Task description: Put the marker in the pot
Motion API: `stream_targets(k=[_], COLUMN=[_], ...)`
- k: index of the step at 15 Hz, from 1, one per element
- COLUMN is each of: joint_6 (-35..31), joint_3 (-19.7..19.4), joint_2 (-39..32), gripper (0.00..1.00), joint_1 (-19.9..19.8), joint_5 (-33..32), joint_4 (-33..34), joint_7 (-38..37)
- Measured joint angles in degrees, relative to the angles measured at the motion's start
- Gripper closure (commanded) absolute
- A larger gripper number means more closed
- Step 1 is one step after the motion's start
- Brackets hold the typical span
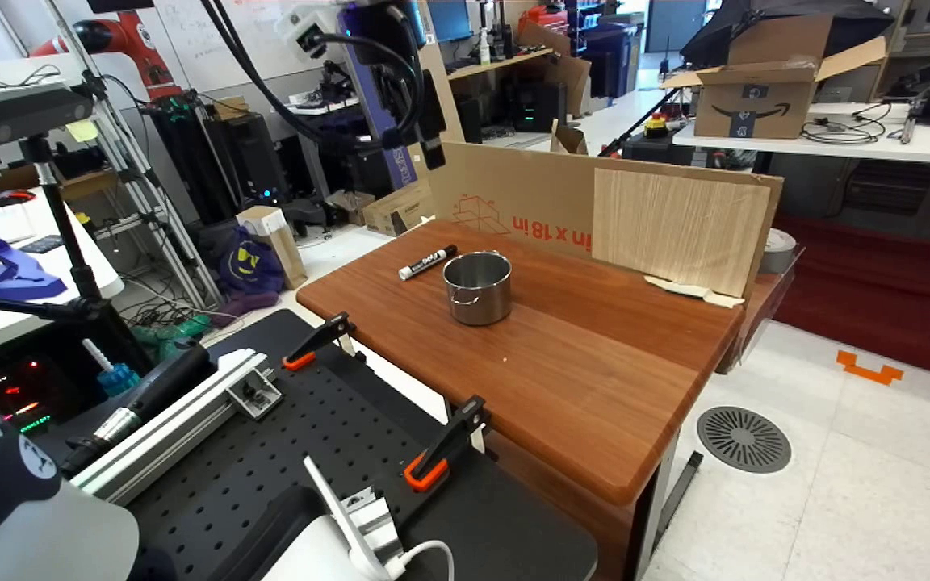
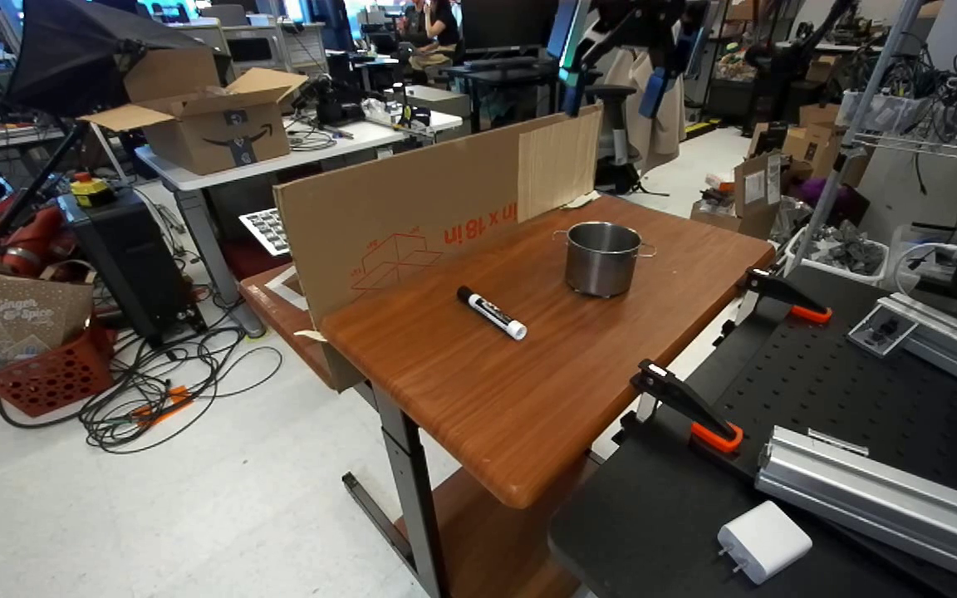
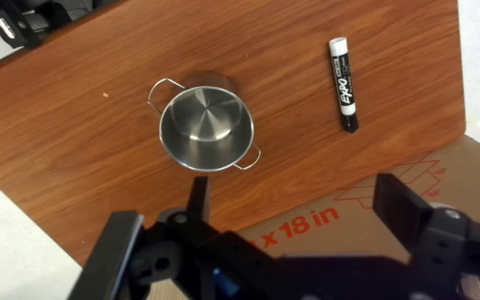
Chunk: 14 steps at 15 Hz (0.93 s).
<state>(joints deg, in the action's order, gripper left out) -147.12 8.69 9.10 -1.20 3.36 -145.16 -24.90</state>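
Marker point(image 3: 343, 83) lies flat on worktop point(image 3: 290, 62), apart from pot point(image 3: 206, 129), well below & ahead of the empty, wide-set pincer point(image 3: 293, 183) in wrist view, long axis approx square to its closing line (prob handy for gripping), tho arm point(image 1: 376, 32) is cut off up top in both ext views.

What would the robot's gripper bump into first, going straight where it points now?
Probably the pot, ahead of one finger in the wrist view; depth is unclear, so the gripper might instead meet the wooden table beside it.
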Motion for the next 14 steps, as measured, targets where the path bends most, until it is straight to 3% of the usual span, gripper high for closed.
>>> stream_targets(k=[6, 14], joint_6=[-6.0, -6.0], joint_3=[-0.3, -4.4], joint_2=[-14.6, -28.5], gripper=[0.0, 0.0], joint_1=[2.0, 10.8], joint_5=[-4.6, -6.6], joint_4=[6.1, 16.5], joint_7=[-3.5, -7.2])
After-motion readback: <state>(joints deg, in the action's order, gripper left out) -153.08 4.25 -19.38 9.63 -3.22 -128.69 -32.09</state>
